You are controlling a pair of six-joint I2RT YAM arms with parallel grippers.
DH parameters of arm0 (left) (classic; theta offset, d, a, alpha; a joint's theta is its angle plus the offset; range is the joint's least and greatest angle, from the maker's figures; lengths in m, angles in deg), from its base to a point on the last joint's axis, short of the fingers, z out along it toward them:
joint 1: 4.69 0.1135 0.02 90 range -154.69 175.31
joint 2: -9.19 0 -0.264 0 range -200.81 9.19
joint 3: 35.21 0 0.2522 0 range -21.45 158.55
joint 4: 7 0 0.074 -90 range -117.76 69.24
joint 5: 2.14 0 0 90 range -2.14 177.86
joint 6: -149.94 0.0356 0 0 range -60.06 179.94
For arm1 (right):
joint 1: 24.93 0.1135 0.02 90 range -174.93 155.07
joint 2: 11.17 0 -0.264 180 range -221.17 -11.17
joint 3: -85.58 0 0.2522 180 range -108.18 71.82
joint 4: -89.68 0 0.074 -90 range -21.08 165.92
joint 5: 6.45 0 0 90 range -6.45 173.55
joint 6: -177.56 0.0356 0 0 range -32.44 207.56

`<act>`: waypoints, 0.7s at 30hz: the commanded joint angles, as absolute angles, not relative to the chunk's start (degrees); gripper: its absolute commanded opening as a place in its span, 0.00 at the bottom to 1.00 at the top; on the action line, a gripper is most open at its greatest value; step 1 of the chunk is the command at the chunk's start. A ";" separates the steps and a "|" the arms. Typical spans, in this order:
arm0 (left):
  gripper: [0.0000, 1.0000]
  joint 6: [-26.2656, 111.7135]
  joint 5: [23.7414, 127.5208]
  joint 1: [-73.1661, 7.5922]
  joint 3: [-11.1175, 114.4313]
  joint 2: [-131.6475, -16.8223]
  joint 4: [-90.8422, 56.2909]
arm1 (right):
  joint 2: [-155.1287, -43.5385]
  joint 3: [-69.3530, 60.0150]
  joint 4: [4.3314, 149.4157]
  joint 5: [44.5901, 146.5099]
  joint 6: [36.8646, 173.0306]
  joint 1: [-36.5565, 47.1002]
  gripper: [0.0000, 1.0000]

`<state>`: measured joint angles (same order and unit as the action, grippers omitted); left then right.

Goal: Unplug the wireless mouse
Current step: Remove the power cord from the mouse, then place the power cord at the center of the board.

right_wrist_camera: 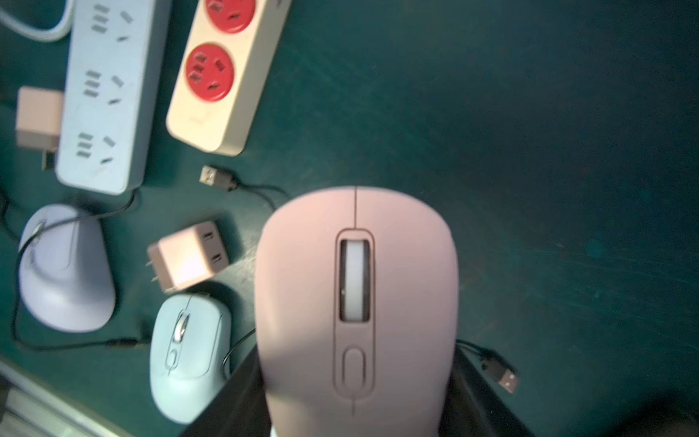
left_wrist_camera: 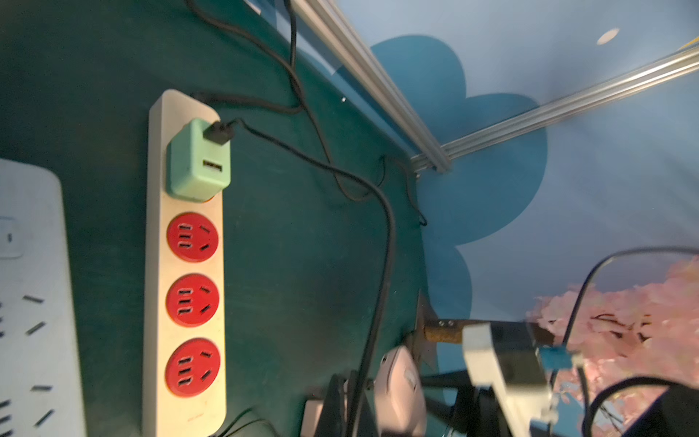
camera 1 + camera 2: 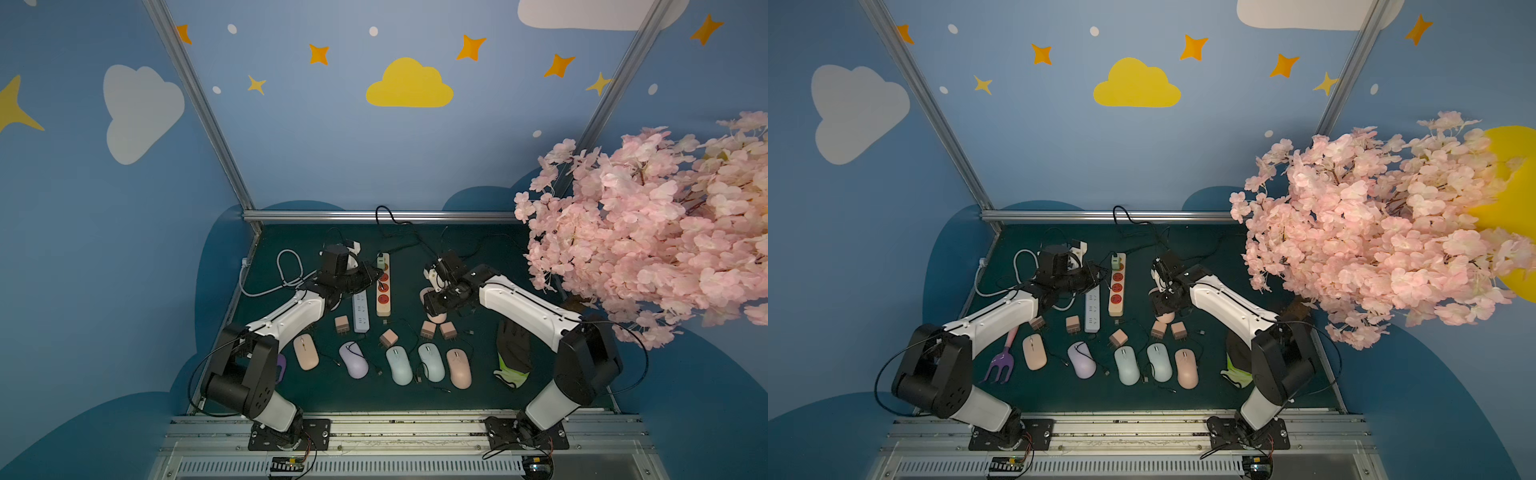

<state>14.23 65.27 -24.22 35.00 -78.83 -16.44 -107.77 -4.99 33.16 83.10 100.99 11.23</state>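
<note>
The right fingers [image 1: 234, 401] are clamping the sides of the pink mouse [image 1: 355, 295], which is sitting right of the red-socket power strip [image 3: 383, 286] over the green surface [image 3: 332, 395]. The left fingers [image 3: 370, 277] are pressing together at the strip's left edge. A black cable [image 2: 386, 234] is running from the green charger [image 2: 196, 166], plugged into the strip's far end, toward the mouse. Its mouse end is hiding from view.

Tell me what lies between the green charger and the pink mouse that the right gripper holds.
A black cable, running from the green charger over bare green table toward the pink mouse. The left wrist view shows it best.
</note>
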 commanded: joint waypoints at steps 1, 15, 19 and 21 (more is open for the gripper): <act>0.04 24.04 64.78 -24.28 38.18 -77.40 -29.02 | -111.92 -9.98 29.12 79.54 105.40 9.10 0.00; 0.04 28.29 64.32 -24.22 38.92 -78.55 -36.68 | -131.49 -25.23 24.04 80.45 100.88 1.96 0.00; 0.04 28.72 65.52 -24.22 38.86 -78.55 -37.93 | -135.52 -27.30 22.99 82.59 101.50 0.93 0.00; 0.04 28.95 65.70 -24.20 38.85 -78.55 -38.24 | -136.53 -27.25 23.01 83.02 101.86 0.91 0.02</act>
